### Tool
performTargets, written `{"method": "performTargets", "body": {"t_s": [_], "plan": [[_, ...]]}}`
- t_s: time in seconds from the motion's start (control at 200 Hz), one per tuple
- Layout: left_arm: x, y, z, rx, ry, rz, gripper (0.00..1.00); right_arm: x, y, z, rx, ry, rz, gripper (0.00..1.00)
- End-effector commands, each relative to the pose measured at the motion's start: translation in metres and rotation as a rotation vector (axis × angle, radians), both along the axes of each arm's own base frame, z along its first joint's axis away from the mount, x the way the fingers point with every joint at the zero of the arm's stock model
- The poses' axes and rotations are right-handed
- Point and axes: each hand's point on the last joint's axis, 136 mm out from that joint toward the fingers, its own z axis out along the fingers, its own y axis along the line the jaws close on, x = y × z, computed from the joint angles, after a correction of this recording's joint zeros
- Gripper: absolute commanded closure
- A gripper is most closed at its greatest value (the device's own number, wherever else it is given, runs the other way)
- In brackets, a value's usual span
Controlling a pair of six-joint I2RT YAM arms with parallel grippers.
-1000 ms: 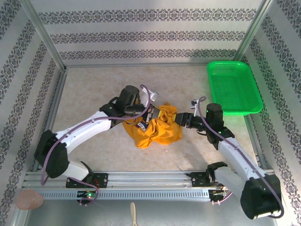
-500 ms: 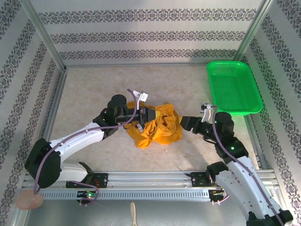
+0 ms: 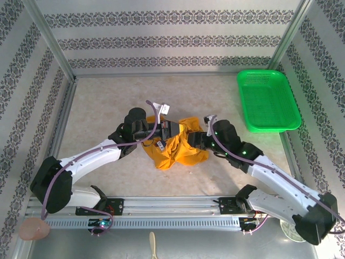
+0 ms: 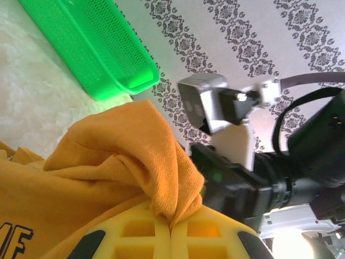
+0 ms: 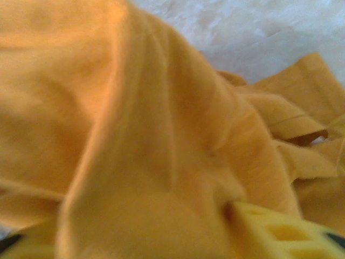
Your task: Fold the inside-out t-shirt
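Observation:
The inside-out t-shirt lies crumpled, mustard-orange, at the table's middle. My left gripper comes in from the left at its upper edge. In the left wrist view, that gripper is shut on a raised fold of the t-shirt, and dark lettering shows at the lower left. My right gripper is pressed into the shirt's right side. In the right wrist view, the t-shirt bulges over that gripper. Both yellow fingers show, and cloth hides the gap.
A green plastic basket stands at the back right, also in the left wrist view. Patterned walls and metal posts ring the table. Bare tabletop lies left of and behind the shirt. The two grippers are close together over the cloth.
My right arm has swung left from beside the basket, and its gripper has pushed into the shirt's right side. My left gripper has shifted slightly and kept its hold on the fold.

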Motion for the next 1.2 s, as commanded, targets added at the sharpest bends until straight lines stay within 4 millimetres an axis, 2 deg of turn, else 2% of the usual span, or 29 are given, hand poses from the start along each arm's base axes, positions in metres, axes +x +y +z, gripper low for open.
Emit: {"method": "performTargets", "body": {"t_s": [0.0,0.045,0.1,0.195,0.24,0.35,0.495,0.565,0.659,0.704,0.764,0.869,0.914,1.064,1.194], "plan": [[0.011,0.003,0.021,-0.066,-0.033,0.026,1.0,0.023,-0.008,0.013,-0.023,-0.08,-0.048,1.0],[0.016,0.009,0.019,-0.083,-0.014,0.041,1.0,0.024,-0.011,0.011,0.005,-0.064,-0.021,1.0],[0.024,0.02,0.015,-0.111,0.004,0.073,1.0,0.021,-0.009,0.021,0.099,-0.078,0.054,1.0],[0.04,0.039,0.008,-0.17,0.042,0.134,1.0,0.005,0.0,0.058,0.278,-0.16,0.234,1.0],[0.045,0.045,0.002,-0.189,0.066,0.148,1.0,-0.01,0.006,0.077,0.365,-0.184,0.353,1.0],[0.051,0.044,-0.008,-0.221,0.1,0.145,1.0,-0.037,0.015,0.113,0.49,-0.242,0.53,1.0],[0.056,0.039,-0.015,-0.235,0.128,0.137,1.0,-0.056,0.021,0.151,0.585,-0.304,0.65,1.0],[0.056,0.034,-0.01,-0.243,0.117,0.117,1.0,-0.052,0.024,0.15,0.577,-0.301,0.638,1.0],[0.048,0.023,0.007,-0.257,0.081,0.06,1.0,-0.033,0.017,0.13,0.557,-0.287,0.549,1.0],[0.043,0.018,0.016,-0.256,0.061,0.03,0.97,-0.025,0.013,0.12,0.563,-0.278,0.514,1.0],[0.039,0.015,0.022,-0.24,0.046,0.016,0.88,-0.018,0.009,0.113,0.584,-0.259,0.49,1.0],[0.041,0.028,0.026,-0.223,0.025,0.102,0.56,-0.01,0.003,0.108,0.59,-0.263,0.435,1.0],[0.041,0.035,0.024,-0.205,0.025,0.147,0.49,-0.007,0.0,0.105,0.588,-0.264,0.41,1.0],[0.035,0.053,0.031,-0.211,0.02,0.234,0.46,-0.002,-0.006,0.101,0.593,-0.26,0.368,1.0],[0.018,0.045,0.049,-0.257,-0.001,0.192,0.47,-0.002,-0.005,0.102,0.6,-0.257,0.374,1.0]]}}
